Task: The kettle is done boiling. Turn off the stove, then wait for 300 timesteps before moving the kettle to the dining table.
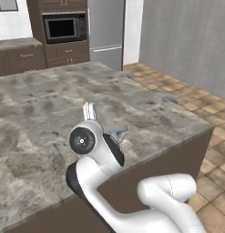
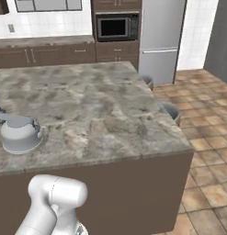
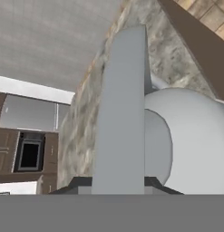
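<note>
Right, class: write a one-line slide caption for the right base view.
Kettle held at left over the marble dining table, kitchen cabinets behind.

pale grey kettle (image 2: 18,134), grey-beige marbled dining table (image 2: 101,114) with dark brown side

The white arm (image 1: 104,182) rises from 5 o'clock in the left base view, elbow folded, forearm reaching toward 11 o'clock. The gripper (image 3: 119,181) has its jaws closed on a kettle handle (image 3: 122,113).
</note>
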### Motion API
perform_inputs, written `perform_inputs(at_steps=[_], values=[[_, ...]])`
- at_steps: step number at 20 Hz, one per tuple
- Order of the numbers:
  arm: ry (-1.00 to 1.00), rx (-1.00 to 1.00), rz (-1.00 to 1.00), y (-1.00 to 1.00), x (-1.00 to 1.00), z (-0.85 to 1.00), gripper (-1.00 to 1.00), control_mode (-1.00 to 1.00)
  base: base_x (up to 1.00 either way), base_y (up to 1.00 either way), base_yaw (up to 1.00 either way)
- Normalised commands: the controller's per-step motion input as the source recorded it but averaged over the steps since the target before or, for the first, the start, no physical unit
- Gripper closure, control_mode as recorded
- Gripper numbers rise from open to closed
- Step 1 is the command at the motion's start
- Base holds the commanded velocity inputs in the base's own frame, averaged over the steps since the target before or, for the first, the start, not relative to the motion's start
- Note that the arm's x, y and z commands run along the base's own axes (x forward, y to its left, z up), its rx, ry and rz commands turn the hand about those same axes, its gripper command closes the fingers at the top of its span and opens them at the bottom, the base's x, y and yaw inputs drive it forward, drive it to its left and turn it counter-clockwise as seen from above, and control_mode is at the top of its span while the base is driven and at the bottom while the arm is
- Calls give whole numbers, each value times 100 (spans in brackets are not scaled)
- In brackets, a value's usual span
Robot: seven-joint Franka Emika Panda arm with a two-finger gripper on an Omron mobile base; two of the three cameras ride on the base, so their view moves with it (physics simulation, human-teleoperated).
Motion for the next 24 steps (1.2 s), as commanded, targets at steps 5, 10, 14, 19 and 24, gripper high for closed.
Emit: perform_inputs(at_steps=[5, 10, 14, 19, 24], values=[[0, 0, 0, 0, 0, 0, 100, 100, 13, -67, -14], [0, 0, 0, 0, 0, 0, 100, 100, 22, -64, -10], [0, 0, 0, 0, 0, 0, 100, 100, 23, -58, -8], [0, 0, 0, 0, 0, 0, 100, 100, 27, -50, -3], [0, 0, 0, 0, 0, 0, 100, 100, 26, -47, 0]])
